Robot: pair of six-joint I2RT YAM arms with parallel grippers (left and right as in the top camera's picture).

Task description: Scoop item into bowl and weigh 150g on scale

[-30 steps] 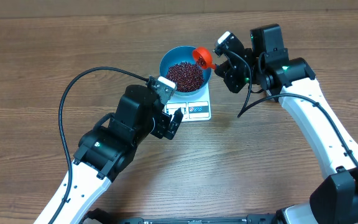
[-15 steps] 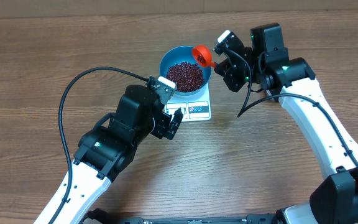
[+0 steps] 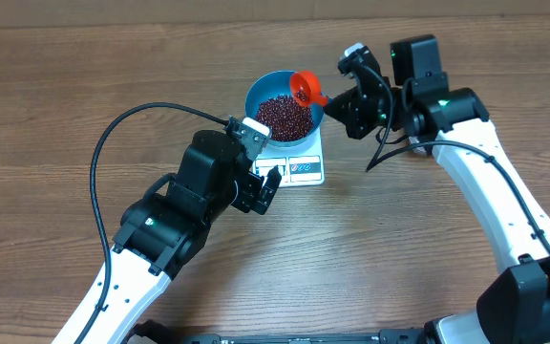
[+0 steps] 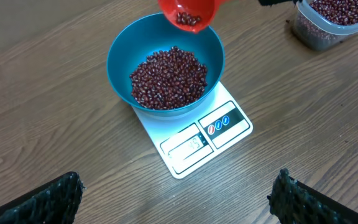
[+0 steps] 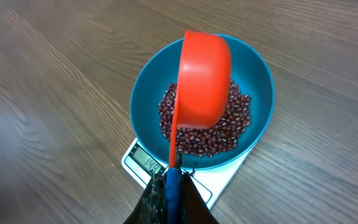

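Right pincer [image 5: 171, 182] clamped on red scoop [image 5: 204, 78]; left pincer [image 4: 176, 202] agape

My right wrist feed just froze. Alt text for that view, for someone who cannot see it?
A red-orange scoop, its handle clamped in the right gripper at the bottom edge, hangs over a light blue bowl partly filled with dark red-brown beans. The bowl sits on a white scale on a wooden table.
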